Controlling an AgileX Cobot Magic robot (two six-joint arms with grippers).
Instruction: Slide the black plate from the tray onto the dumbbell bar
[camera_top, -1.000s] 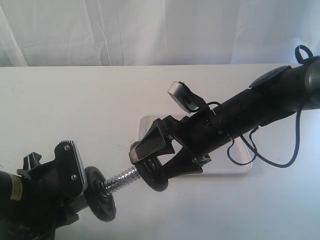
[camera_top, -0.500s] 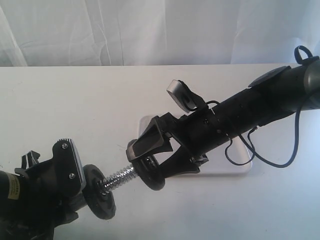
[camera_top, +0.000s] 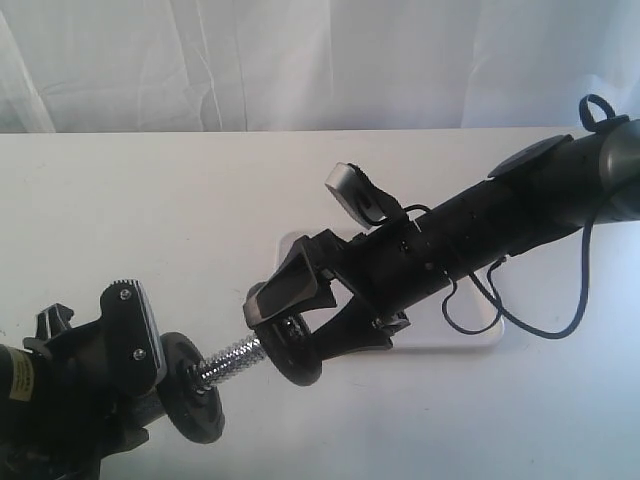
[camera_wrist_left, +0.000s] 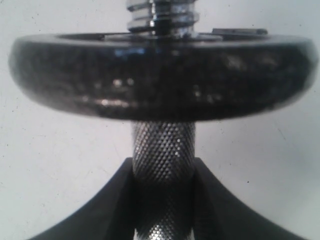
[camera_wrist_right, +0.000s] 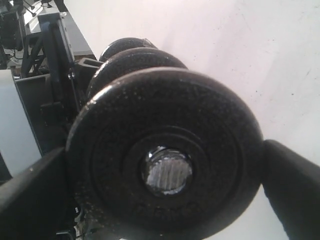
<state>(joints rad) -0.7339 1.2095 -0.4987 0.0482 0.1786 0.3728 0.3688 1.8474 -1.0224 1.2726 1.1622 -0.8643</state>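
Note:
My left gripper at the lower left is shut on the dumbbell bar. Its jaws clamp the knurled grip just behind a black disc that sits on the bar. My right gripper reaches in from the right, shut on the black plate by its rim. The plate faces the right wrist camera, and the bar's threaded end shows inside its centre hole. Part of the white tray shows behind the right arm.
Two more black discs line up on the bar behind the held plate. A loose black cable hangs from the right arm over the tray. White cloth backs the white table.
Both grippers, the bar and the plate have shifted a little to the left together. The grips are the same.

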